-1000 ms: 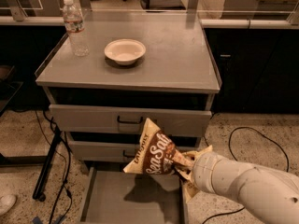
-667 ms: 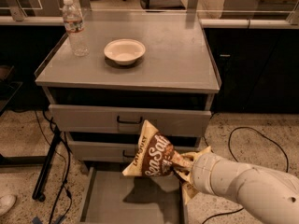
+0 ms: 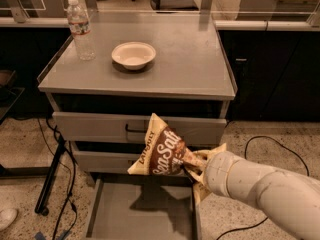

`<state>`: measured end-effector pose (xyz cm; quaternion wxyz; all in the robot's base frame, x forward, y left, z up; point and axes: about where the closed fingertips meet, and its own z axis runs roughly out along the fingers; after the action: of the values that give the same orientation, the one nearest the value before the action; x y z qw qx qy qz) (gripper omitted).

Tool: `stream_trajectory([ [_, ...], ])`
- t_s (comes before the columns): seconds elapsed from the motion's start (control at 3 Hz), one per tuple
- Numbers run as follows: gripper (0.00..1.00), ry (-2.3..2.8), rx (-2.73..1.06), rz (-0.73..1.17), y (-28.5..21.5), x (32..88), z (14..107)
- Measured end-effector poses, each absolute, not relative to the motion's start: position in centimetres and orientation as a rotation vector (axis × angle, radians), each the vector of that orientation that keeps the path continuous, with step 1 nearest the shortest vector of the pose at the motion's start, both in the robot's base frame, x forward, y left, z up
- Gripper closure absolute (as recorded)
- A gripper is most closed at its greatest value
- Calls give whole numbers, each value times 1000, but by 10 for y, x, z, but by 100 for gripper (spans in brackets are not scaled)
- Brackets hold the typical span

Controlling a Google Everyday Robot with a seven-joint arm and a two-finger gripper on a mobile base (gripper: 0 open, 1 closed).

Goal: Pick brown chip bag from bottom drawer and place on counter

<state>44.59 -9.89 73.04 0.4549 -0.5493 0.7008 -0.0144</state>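
While your gripper (image 3: 194,162) stays clamped on the right end of the brown chip bag (image 3: 162,151), the bag has risen slightly, hanging clear above the bottom drawer (image 3: 115,216); you've yet to lift it onto the counter (image 3: 185,59).

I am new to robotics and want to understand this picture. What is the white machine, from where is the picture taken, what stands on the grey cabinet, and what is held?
The white shape at lower right is a robot arm; its gripper, a two-finger clamp, is shut on the brown chip bag, holding it in the air above the open bottom drawer. There is one picture, looking down at the cabinet's front; where the camera is mounted is not known. On the counter stand a water bottle and a pale bowl.
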Motion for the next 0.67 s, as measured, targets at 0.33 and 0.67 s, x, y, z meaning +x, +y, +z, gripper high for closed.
stream_trajectory([
  [0.33,100,1681,-1356,-77,-95,457,756],
  [0.67,100,1650,-1355,-104,-93,470,772],
])
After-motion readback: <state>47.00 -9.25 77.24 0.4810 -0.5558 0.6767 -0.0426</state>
